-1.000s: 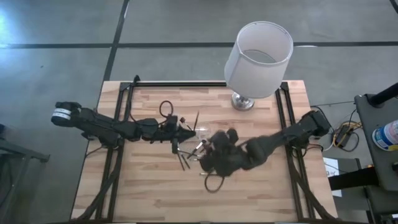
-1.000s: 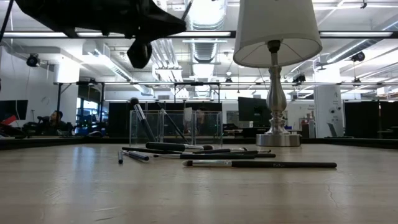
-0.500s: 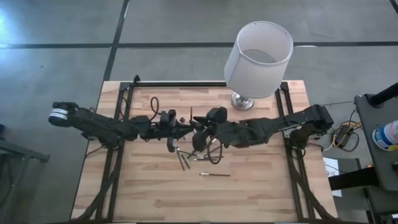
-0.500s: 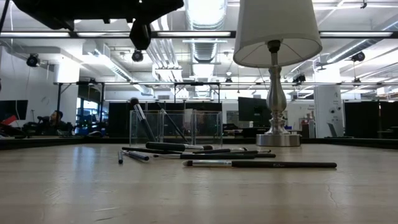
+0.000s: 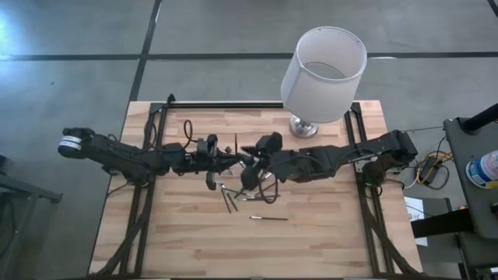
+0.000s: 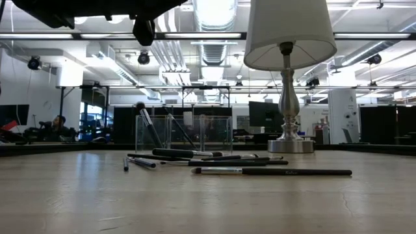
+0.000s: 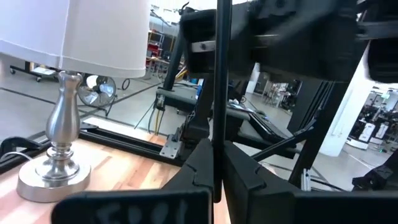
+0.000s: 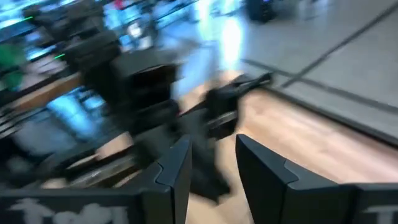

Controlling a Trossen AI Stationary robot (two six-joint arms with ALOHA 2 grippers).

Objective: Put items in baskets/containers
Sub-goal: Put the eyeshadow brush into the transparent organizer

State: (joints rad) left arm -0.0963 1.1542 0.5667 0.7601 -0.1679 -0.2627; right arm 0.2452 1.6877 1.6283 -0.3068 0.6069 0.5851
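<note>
Wooden slatted bench point(image 5: 187, 241): left jaws point(image 7: 214, 171) pinch a thin dark-shafted brush point(image 7: 221, 74) upright, right jaws point(image 8: 211, 165) gape nearby, so a bump could knock it loose.

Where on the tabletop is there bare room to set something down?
Bare wood lies along the table's near edge, below the lone brush, and in the far-left corner. The middle is crowded: left gripper, right gripper, loose brushes. The lamp fills the far right.
</note>
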